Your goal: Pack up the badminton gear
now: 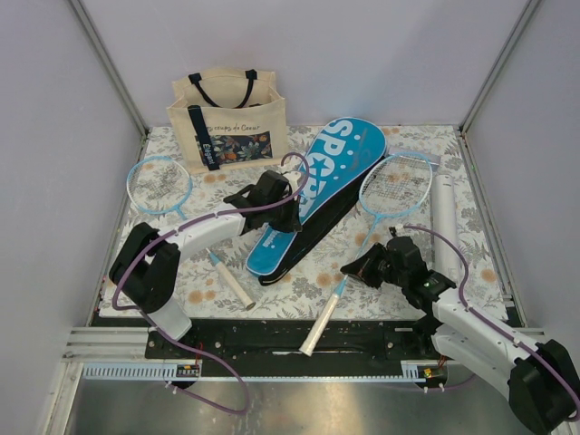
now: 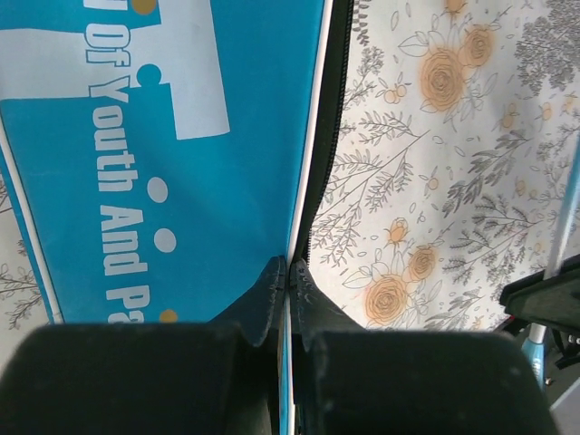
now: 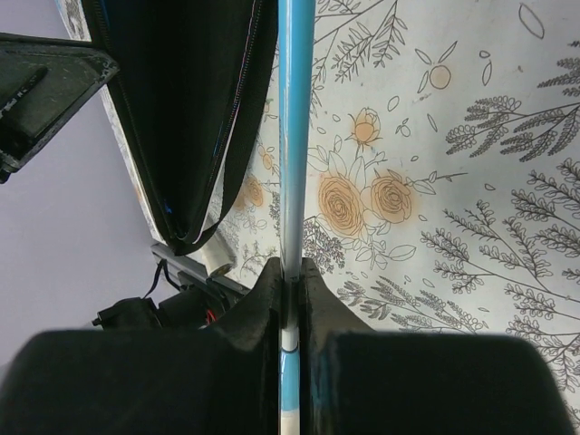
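Note:
The blue racket-shaped case [image 1: 317,186], lettered SPORT, lies on the diagonal in the middle of the table with its black inside showing along the right edge. My left gripper [image 1: 294,220] is shut on the edge of the case's blue top flap [image 2: 163,154], with the tips [image 2: 290,272] pinching the rim. My right gripper [image 1: 350,269] is shut on the light-blue shaft [image 3: 295,136] of the right racket [image 1: 396,186], just above its white handle [image 1: 317,331]. The other racket [image 1: 159,186] lies at the left. The white tube [image 1: 444,227] lies at the right.
A beige tote [image 1: 228,122] with black straps stands at the back left. A floral cloth [image 1: 426,272] covers the table, with grey walls on three sides. The right racket's handle sticks out over the metal rail [image 1: 272,349] at the near edge.

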Controlling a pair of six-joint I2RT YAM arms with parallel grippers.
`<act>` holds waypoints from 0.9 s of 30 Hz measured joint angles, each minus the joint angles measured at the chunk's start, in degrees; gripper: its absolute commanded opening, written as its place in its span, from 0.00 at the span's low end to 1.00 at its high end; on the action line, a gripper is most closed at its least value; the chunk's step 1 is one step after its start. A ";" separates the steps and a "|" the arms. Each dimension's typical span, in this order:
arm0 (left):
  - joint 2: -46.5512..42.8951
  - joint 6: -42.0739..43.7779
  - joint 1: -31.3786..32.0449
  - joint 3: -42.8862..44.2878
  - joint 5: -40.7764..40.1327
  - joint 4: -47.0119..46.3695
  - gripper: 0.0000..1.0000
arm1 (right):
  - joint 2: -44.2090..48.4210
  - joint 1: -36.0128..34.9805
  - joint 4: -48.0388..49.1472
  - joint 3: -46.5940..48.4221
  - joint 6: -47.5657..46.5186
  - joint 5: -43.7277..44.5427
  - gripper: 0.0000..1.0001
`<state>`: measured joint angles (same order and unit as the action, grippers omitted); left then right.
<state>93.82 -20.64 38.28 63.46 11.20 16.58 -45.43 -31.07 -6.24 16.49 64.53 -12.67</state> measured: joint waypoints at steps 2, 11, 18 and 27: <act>-0.02 -0.46 0.00 -0.07 0.68 -0.44 0.00 | -0.83 -0.02 0.44 -0.02 0.52 -0.81 0.00; -1.84 -1.29 0.00 -1.31 3.28 -2.51 0.00 | -5.95 0.00 6.21 -0.02 2.43 -5.51 0.00; -2.08 -0.81 0.00 -2.47 4.66 -3.21 0.00 | -12.41 -0.02 11.26 0.00 2.64 -12.63 0.00; -2.10 3.02 0.00 -2.47 6.69 -2.43 0.00 | -16.46 -0.02 13.86 1.07 0.37 -20.50 0.00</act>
<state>91.72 -17.63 38.28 60.99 17.89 14.15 -61.89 -31.09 7.62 17.56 64.90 -33.17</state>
